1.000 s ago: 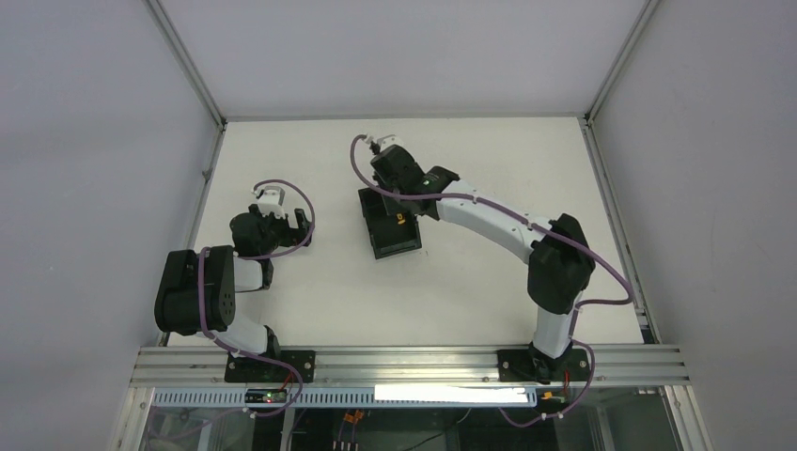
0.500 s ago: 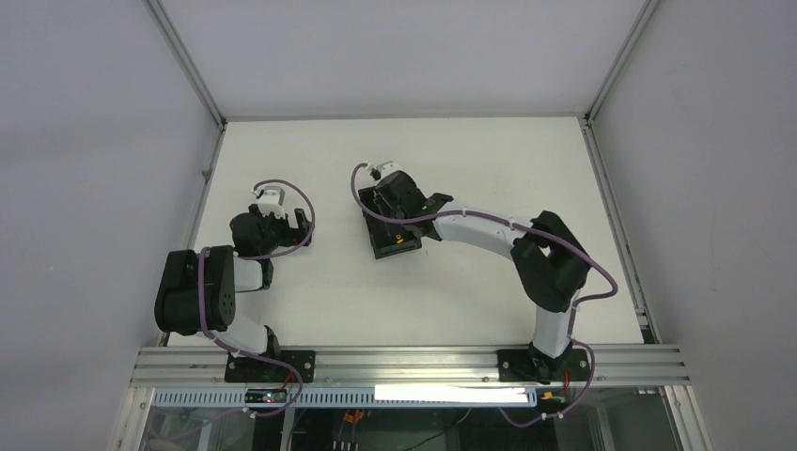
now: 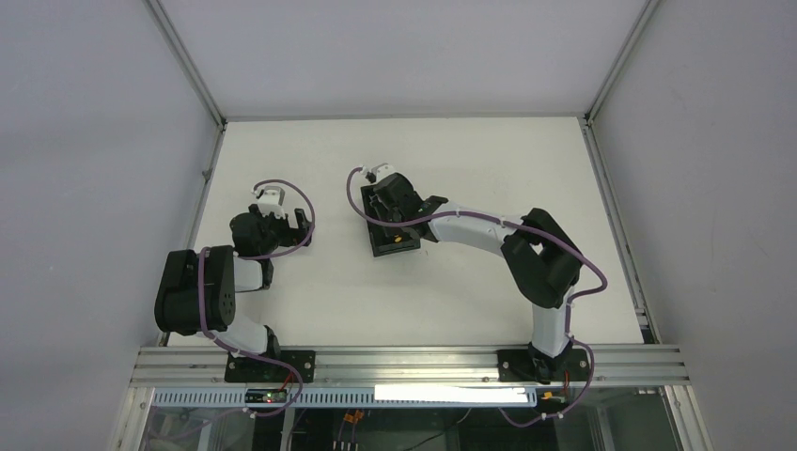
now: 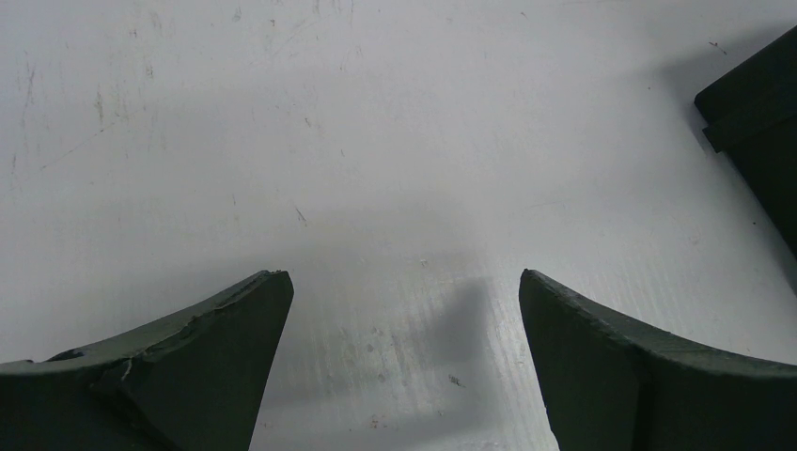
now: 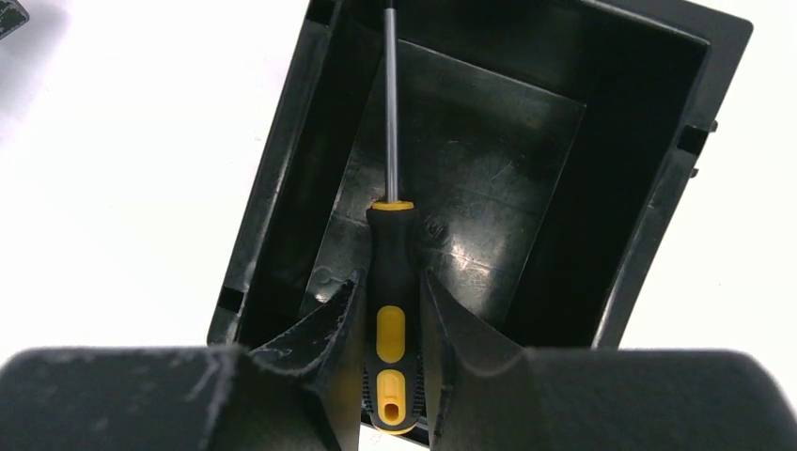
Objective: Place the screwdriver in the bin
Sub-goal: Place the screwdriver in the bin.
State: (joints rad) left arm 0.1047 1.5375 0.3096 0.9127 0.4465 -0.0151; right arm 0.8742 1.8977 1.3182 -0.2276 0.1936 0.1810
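Screwdriver [image 5: 392,244] was clamped by its black and yellow handle between the right fingers [image 5: 324,343], which were closed tight against both sides of the handle near its butt end. Its thin metal shaft pointed away from the wrist and ran over the floor of the bin [image 5: 282,160] toward the far left corner. The tip lay beyond the upper edge of the wrist view. Whether the screwdriver touched the bin floor could not be determined.

The bin, a black open-top tray, sat on the white surface [image 5: 122,188], and the fingers reached in over its near wall. Seen from above, the right arm [image 3: 479,230] stretched across to the bin near the middle of the surface, and a small yellow spot of the handle showed inside the tray.

The left fingers [image 4: 216,329] stood wide apart over the surface, holding nothing. One corner of the bin appeared at the right edge of that wrist view. The left arm [image 3: 202,291] was folded at the left side, well apart from the bin.
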